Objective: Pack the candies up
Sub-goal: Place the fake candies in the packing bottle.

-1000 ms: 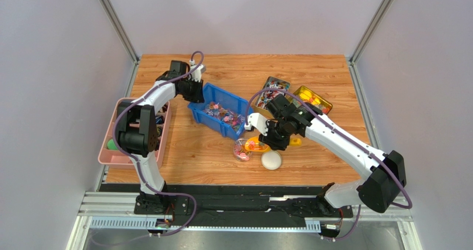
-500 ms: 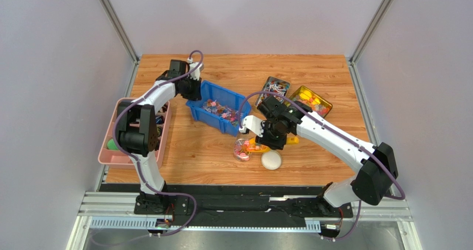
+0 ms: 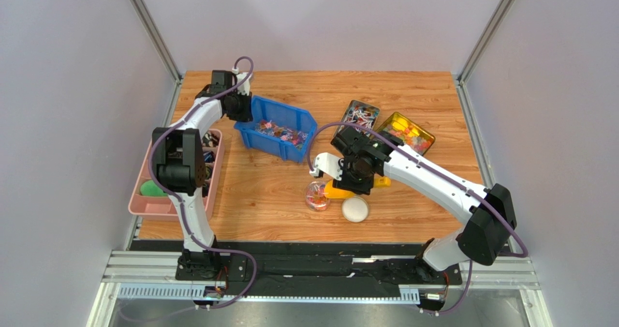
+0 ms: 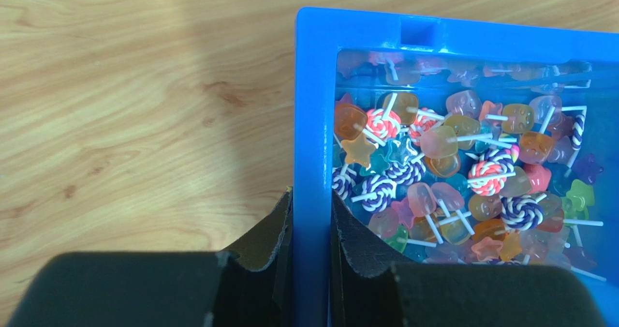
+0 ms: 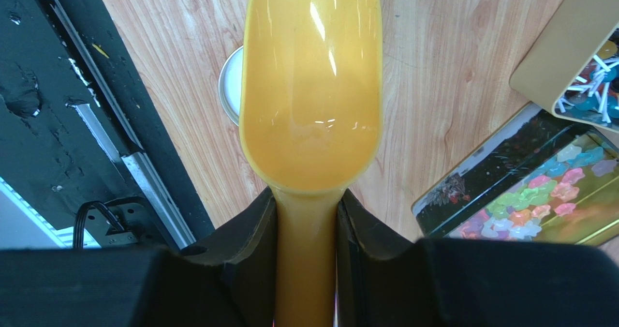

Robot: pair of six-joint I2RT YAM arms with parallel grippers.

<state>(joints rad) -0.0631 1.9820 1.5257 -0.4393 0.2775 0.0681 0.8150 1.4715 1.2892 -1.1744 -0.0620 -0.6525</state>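
With the left pincer (image 4: 312, 207), clenches one wall of the blue bin (image 4: 314, 87), one pad inside and one outside. From above, appears only as a dark block at the bin's far-left corner, jaws not to be made out there.

Furthest left, one pink tray (image 3: 142, 205) at the edge of the table (image 3: 254, 196), partly hidden by the left arm. Contents dark and unclear, apart from one green lump (image 3: 151, 189).

In the single bin, the candies (image 4: 450, 174): lollipops, stars and bear shapes, heaped too thick to count. Cut off at the lower right of the left wrist frame.

Nearer the middle, one clear round jar (image 3: 317, 195) with a few more sweets inside, number unreadable. Just right of it, one white lid (image 3: 355, 209), reduced to a sliver behind the scoop in the right wrist view.

With the right pincer (image 5: 305, 204), grasps the handle of the one yellow scoop (image 5: 312, 87), both pads pressed to it. From above, covers most of that scoop, leaving only yellow ends showing above jar and lid. The bowl faces up.

Far right, two tins: left tin (image 3: 361, 114) and right tin (image 3: 409, 131), both holding colourful pieces too small to count, both clipped by the edge of the right wrist frame.
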